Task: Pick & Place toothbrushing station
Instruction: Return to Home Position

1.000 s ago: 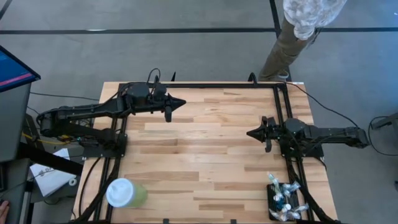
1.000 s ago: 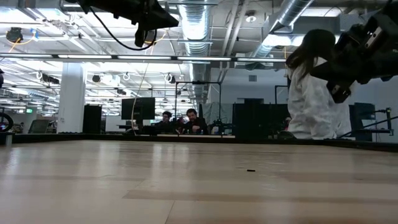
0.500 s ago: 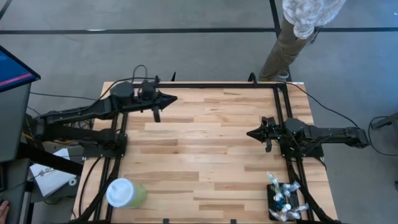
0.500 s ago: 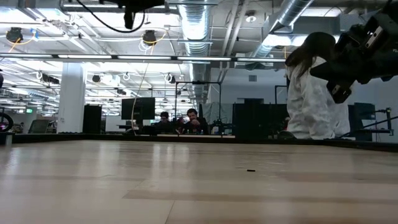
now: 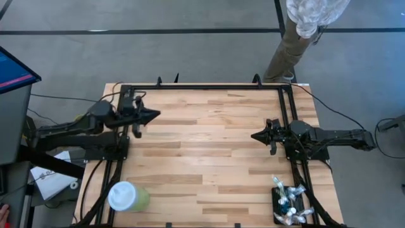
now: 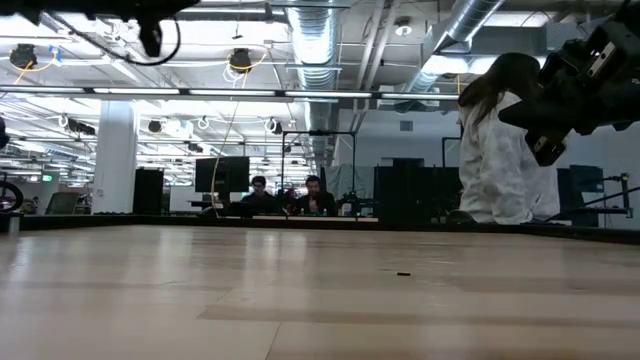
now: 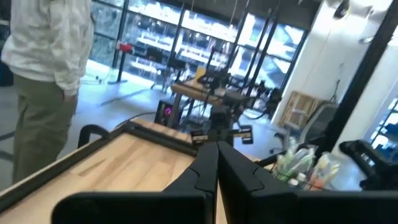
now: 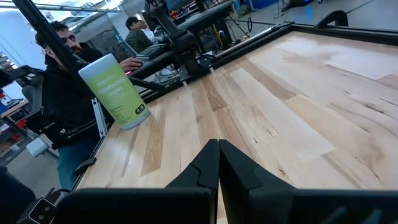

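Toothbrushing station (image 5: pixel 288 206) is sitting at the near right corner of the wooden table (image 5: pixel 209 158), tucked against the frame rail on the right arm's side, and we're seeing a bunch of toothbrushes (image 5: pixel 292 192) sticking up out of its slotted top. Neither arm is touching it. The right gripper (image 5: pixel 254 135) is hanging over the right half of the table with its tip pointing toward the middle, so the station is lying off to the side of it and back toward the arm's base, well apart from the fingertips. In the right wrist view we're looking at its fingers (image 8: pixel 202 167) pressing together with no gap and nothing between them. The left gripper (image 5: pixel 154 114) is hovering over the far left part of the table, clear across from the station. Its fingers (image 7: pixel 202 169) are also sitting closed against each other and empty, and the brushes are showing beyond them on the opposite side. A pale green canister of disinfecting wipes (image 5: pixel 126 196) with a white lid is standing at the near left corner. A person (image 6: pixel 500 150) in a white top is standing just past the far right edge of the table.
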Controlling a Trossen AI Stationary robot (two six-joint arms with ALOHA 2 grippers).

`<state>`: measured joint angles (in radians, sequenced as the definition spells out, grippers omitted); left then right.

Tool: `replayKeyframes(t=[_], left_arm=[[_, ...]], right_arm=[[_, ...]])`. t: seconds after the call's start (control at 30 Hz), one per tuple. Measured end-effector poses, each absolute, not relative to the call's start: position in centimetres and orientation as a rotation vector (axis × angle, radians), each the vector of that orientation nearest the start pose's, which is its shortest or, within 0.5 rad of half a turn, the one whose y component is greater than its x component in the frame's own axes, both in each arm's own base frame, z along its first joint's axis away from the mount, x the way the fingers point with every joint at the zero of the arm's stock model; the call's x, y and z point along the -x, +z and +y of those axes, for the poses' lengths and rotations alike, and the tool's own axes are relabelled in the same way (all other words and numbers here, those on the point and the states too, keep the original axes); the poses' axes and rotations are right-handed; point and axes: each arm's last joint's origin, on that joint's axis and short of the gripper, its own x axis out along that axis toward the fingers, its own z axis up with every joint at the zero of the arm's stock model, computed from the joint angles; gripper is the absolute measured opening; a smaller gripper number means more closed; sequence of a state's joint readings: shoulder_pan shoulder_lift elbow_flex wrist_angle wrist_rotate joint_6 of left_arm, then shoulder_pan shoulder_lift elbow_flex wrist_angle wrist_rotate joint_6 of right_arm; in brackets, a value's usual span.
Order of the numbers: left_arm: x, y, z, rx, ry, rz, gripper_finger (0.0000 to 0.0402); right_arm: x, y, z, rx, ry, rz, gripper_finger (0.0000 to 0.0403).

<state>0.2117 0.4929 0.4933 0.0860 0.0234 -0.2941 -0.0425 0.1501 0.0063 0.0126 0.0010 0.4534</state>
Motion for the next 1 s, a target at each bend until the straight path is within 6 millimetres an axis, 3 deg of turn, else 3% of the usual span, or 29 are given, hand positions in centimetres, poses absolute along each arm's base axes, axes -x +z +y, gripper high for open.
replayKeyframes(t=[0.17,0.37,1.0], left_arm=[[-10.6,27.7,2.2,0.345,0.180,-0.174,0.0001],[-9.4,25.7,1.8,0.381,0.145,-0.206,0.0001],[-8.8,20.7,0.8,0.400,0.052,-0.215,0.0001]], right_arm=[[-10.6,15.5,-0.5,-0.455,-0.072,0.119,0.0000],[-10.6,15.4,-0.5,-0.455,-0.073,0.120,0.0000],[-10.6,15.4,-0.5,-0.455,-0.072,0.121,0.0000]])
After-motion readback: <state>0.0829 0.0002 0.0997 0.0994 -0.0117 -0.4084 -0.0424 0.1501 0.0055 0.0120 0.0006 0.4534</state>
